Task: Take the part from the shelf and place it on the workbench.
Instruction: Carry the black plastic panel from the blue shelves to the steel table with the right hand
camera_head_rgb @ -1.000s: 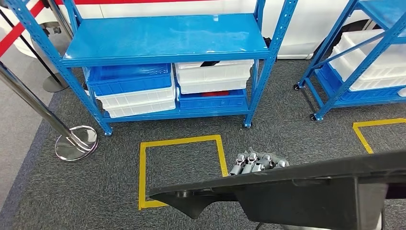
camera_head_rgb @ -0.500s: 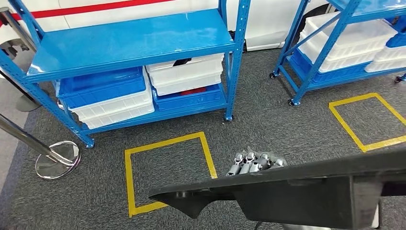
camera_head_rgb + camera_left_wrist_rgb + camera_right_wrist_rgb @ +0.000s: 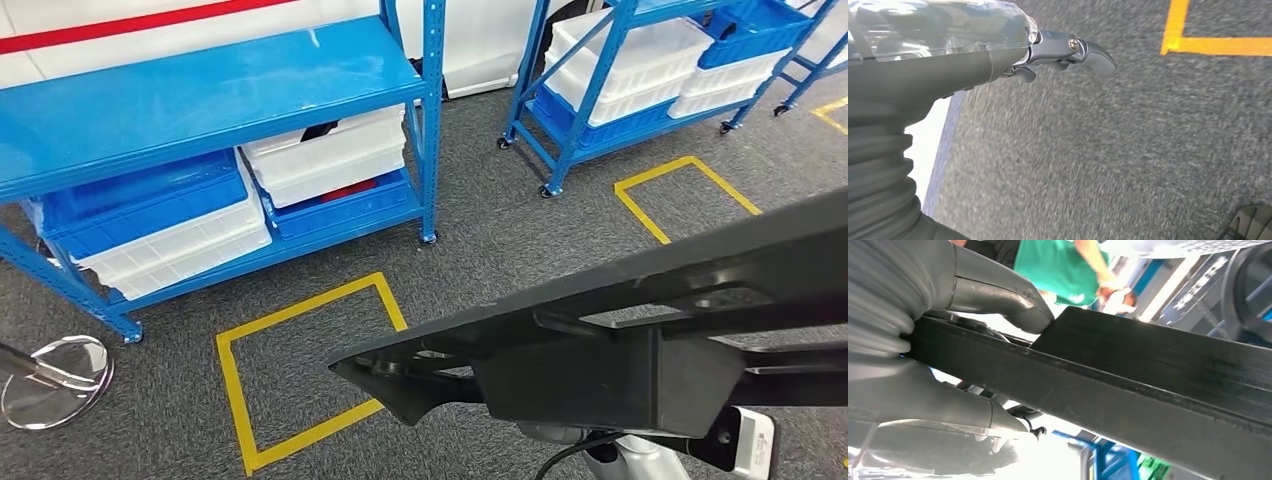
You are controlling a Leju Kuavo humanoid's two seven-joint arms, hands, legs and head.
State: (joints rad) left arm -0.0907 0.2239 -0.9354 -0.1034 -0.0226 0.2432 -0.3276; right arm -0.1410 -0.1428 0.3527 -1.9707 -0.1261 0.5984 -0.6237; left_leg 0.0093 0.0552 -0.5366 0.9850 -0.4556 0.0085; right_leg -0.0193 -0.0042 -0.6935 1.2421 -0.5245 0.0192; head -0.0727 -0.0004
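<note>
Right wrist view: the right hand (image 3: 938, 365) clamps the black part (image 3: 1128, 380), thumb above, fingers below its edge; the left hand (image 3: 1048, 50), apparently curled and empty, hangs over open carpet (image 3: 1108, 150).

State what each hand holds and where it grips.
The right hand grips the black part across a flat bar along its edge. The left hand holds nothing.

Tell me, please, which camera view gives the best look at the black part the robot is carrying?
The head view: the black part shows its long outline. The right wrist view shows one edge close up in the right hand. The left wrist view shows floor instead.
</note>
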